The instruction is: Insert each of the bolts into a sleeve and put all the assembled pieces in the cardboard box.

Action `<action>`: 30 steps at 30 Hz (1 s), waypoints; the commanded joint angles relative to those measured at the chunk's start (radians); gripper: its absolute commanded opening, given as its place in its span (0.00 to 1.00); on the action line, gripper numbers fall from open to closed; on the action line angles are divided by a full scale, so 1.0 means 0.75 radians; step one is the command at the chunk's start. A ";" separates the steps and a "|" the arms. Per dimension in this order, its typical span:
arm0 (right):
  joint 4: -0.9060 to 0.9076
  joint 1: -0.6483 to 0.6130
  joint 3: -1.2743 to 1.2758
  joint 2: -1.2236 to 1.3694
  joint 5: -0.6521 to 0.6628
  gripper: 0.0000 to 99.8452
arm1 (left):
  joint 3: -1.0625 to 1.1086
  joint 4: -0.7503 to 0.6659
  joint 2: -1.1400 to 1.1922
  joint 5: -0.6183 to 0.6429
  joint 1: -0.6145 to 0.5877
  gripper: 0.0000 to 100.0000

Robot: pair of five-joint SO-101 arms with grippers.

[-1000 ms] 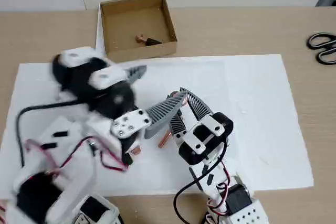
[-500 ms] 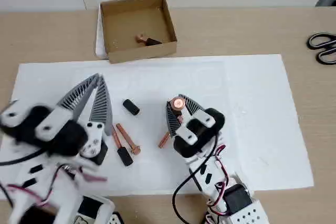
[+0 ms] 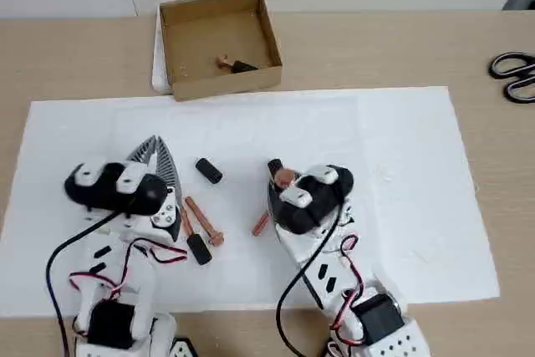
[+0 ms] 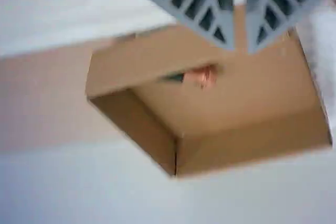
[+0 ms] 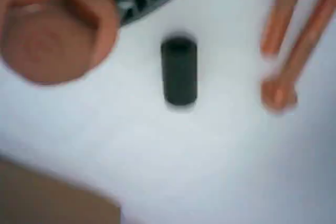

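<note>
High view: three copper hex-head bolts (image 3: pixel 202 221) and two short black cylindrical sleeves (image 3: pixel 209 170) lie loose on white paper (image 3: pixel 401 173); the square cardboard box (image 3: pixel 221 83) holds one assembled piece (image 3: pixel 235 64). The right gripper (image 3: pixel 280 180) clamps a fourth bolt (image 5: pixel 52 30); the left gripper (image 3: pixel 156 146), ribbed and grey, is nearly closed and empty.

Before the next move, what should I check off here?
1. The bolt sits in the right end effector: ok.
2. The left end effector is empty: ok.
3. A sleeve is held ready: not ok; the sleeve lies loose on the paper.
4. The bolt lines up with the sleeve: cannot tell.
5. The box is open, one piece inside: ok.
</note>
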 commanded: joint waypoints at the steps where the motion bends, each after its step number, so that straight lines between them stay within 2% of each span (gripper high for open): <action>1: 0.197 0.036 -0.200 -0.001 0.072 0.00 | 0.093 -0.041 -0.004 0.000 -0.010 0.01; 5: 0.289 0.134 -0.311 -0.001 0.158 0.00 | 0.202 -0.041 -0.004 -0.002 -0.010 0.01; 8: 0.351 0.148 -0.362 -0.001 0.217 0.00 | 0.234 -0.041 -0.004 -0.002 -0.010 0.01; 13: 0.463 0.146 -0.389 -0.001 0.217 0.00 | 0.259 -0.037 -0.004 -0.002 -0.010 0.01; 20: 0.461 0.146 -0.391 -0.003 0.217 0.00 | 0.265 -0.027 -0.002 -0.002 -0.010 0.01; 30: 0.465 0.146 -0.473 0.001 0.221 0.00 | 0.267 0.200 -0.002 -0.002 -0.010 0.01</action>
